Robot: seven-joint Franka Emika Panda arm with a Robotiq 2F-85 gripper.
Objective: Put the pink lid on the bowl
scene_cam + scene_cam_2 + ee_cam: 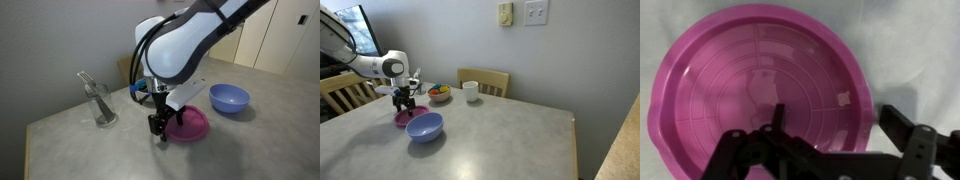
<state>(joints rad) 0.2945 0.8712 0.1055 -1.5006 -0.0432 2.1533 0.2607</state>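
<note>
Magenta-pink lid (755, 85), periwinkle-blue bowl (229, 98), grey table (510, 140).

A grey desk (510, 140) stands before a pale wall (440, 35) with two switch plates (535, 12) (one cream, one white). A wooden chair (483, 78) sits at its far edge, another chair (342, 92) at a corner.

Grey table (520, 140): pink lid (192, 124), bowl (229, 98), glass (103, 105), mug (470, 91) (white), small bowl (439, 94).

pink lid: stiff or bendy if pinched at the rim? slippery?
The lid looks like thin moulded plastic, so probably light and slightly flexible. Glossy surface may slip in the pincer, which straddles its rim. Lying flat, unlikely to roll.
</note>
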